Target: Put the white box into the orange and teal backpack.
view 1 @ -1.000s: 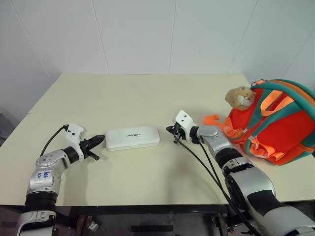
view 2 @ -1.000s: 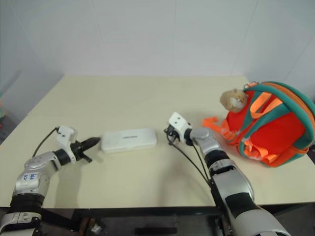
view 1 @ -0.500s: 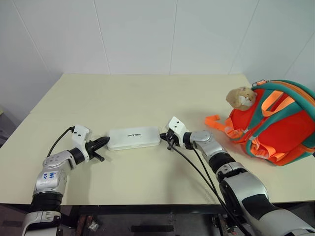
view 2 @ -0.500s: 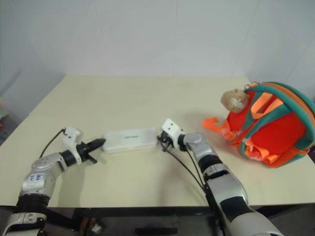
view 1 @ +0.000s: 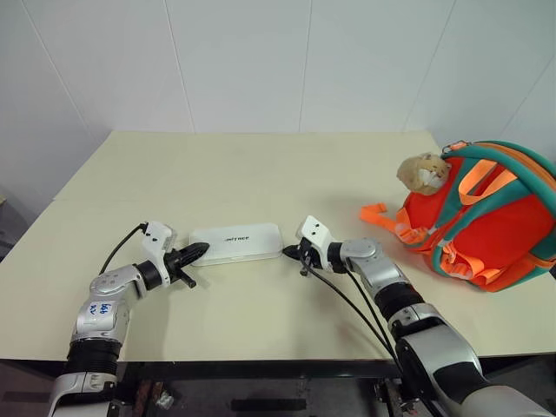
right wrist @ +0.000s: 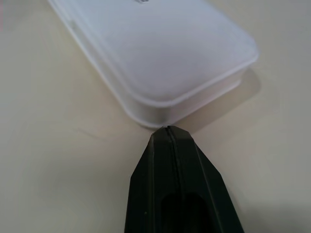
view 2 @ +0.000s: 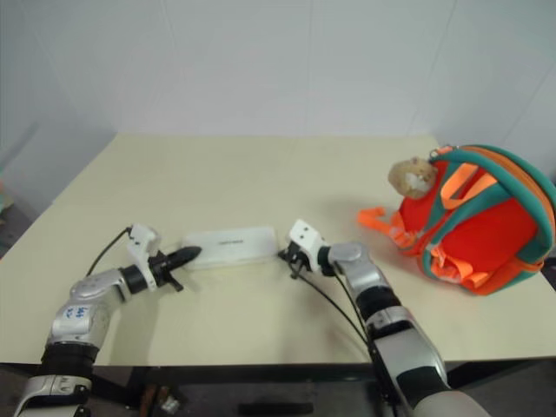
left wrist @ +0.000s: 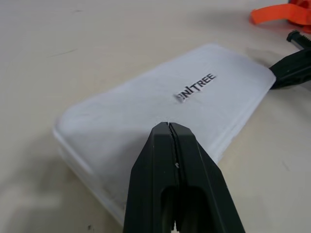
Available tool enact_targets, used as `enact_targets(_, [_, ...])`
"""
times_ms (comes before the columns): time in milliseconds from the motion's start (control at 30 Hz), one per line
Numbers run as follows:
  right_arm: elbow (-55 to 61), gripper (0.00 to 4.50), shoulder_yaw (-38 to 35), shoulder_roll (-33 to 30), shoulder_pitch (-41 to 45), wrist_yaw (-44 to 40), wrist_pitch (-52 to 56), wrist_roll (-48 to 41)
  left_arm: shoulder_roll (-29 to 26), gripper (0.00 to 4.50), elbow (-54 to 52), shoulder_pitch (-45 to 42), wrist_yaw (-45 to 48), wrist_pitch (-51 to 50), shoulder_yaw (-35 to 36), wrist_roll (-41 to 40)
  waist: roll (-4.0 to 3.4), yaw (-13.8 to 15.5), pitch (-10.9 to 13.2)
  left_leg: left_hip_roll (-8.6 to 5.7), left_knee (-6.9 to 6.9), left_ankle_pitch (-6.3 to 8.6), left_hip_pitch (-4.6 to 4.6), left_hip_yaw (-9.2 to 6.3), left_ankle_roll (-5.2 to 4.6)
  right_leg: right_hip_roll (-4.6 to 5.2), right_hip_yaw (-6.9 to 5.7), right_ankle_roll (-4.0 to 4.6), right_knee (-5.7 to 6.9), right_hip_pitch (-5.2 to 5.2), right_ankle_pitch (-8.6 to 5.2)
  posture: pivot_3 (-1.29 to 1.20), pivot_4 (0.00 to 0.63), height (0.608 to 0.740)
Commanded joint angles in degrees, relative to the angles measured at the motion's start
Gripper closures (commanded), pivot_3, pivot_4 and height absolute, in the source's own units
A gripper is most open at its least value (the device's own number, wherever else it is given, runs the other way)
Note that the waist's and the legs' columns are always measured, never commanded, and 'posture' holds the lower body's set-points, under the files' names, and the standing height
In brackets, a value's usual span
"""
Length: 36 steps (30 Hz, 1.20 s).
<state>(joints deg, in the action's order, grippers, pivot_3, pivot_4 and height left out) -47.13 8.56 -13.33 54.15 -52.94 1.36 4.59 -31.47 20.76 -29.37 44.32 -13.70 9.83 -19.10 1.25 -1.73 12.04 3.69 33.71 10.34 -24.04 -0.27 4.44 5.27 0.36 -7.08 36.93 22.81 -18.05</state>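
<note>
Where visible, white box point(view 1: 235, 243) flat.

White box point(view 1: 236, 242) with dark lettering, orange backpack point(view 1: 486, 226) with teal trim, cream table point(view 1: 261, 174)

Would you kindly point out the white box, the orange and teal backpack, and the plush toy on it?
white box point(view 1: 236, 242): left eye view, middle of its top face.
orange and teal backpack point(view 1: 486, 228): left eye view, orange front panel.
plush toy point(view 1: 423, 171): left eye view, middle of its tan body.
</note>
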Motion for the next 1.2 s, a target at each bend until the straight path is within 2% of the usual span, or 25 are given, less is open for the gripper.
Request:
enact_targets(33, [8.83, 4.5, 0.12, -1.18, -2.28, -0.95, 4.31, -1.57, 0.47, 4.48, -0.32, -0.46, 1.14, -0.24, -1.25, 0.33, 0.0, 0.07, 0.0, 0.0, 0.01, 0.0, 0.0, 0.0, 0.0, 0.0, 0.0, 0.0, 0.0, 0.0, 0.0, 0.0, 0.15, 0.74])
enact_targets(300, [14.91, 4.5, 0.24, -2.12, -5.37, 0.02, 8.7, -1.67, -1.28, 4.48, -7.04, 3.52, -0.29, -0.76, -0.54, 0.96, 0.01, -0.02, 0.0, 0.0, 0.04, 0.02, -0.01, 0.0, -0.02, 0.0, 0.02, -0.02, -0.02, 0.0, 0.02, 0.0, 0.15, 0.74])
enact_targets(433, [11.67, 4.5, -0.25, -2.77, -3.33, 1.21, 7.54, -1.31, -2.88, 4.48, -12.89, 7.91, -5.18, -1.4, 3.54, 1.18, 0.0, -0.14, 0.0, 0.01, 0.02, 0.05, -0.01, 0.0, -0.04, 0.0, 0.03, -0.02, -0.05, 0.0, 0.01, 0.0, 0.15, 0.74])
enact_targets(667, [4.49, 4.5, -0.18, -2.0, 0.27, 3.02, 4.34, -1.1, -1.36, 4.48, -19.54, 11.68, -15.1, -1.57, 8.41, 1.91, 0.02, 0.11, 0.0, 0.0, 0.03, 0.09, -0.03, 0.0, -0.1, 0.01, 0.02, -0.01, -0.09, 0.0, 0.02, 0.0, 0.15, 0.74])
enact_targets(900, [-4.52, 4.5, -0.17, 0.17, 4.91, 4.99, -0.24, -0.65, -0.57, 4.48, -16.11, 11.08, -19.29, -2.89, 8.04, 2.97, 0.02, 0.03, 0.0, 0.0, 0.0, 0.13, -0.04, 0.01, -0.1, 0.0, 0.03, -0.01, -0.16, 0.0, 0.02, 0.0, 0.15, 0.74])
enact_targets(1067, [-11.88, 4.5, -0.62, 2.59, 8.74, 7.81, -3.53, -0.2, 0.97, 4.48, -6.31, 4.82, -22.0, -3.19, 5.56, 5.42, 0.02, 0.02, 0.0, 0.01, 0.02, 0.13, -0.03, 0.01, -0.1, -0.01, 0.02, -0.02, -0.14, 0.0, 0.03, 0.0, 0.15, 0.74])
enact_targets(1200, [-14.0, 4.5, -0.78, 3.26, 9.87, 8.27, -4.8, -0.21, 1.5, 4.48, -1.81, 1.55, -20.66, -2.05, 4.09, 5.82, 0.04, 0.04, 0.0, 0.0, 0.01, 0.14, -0.07, 0.01, -0.09, -0.01, 0.02, -0.04, -0.18, 0.0, 0.04, 0.0, 0.15, 0.74])
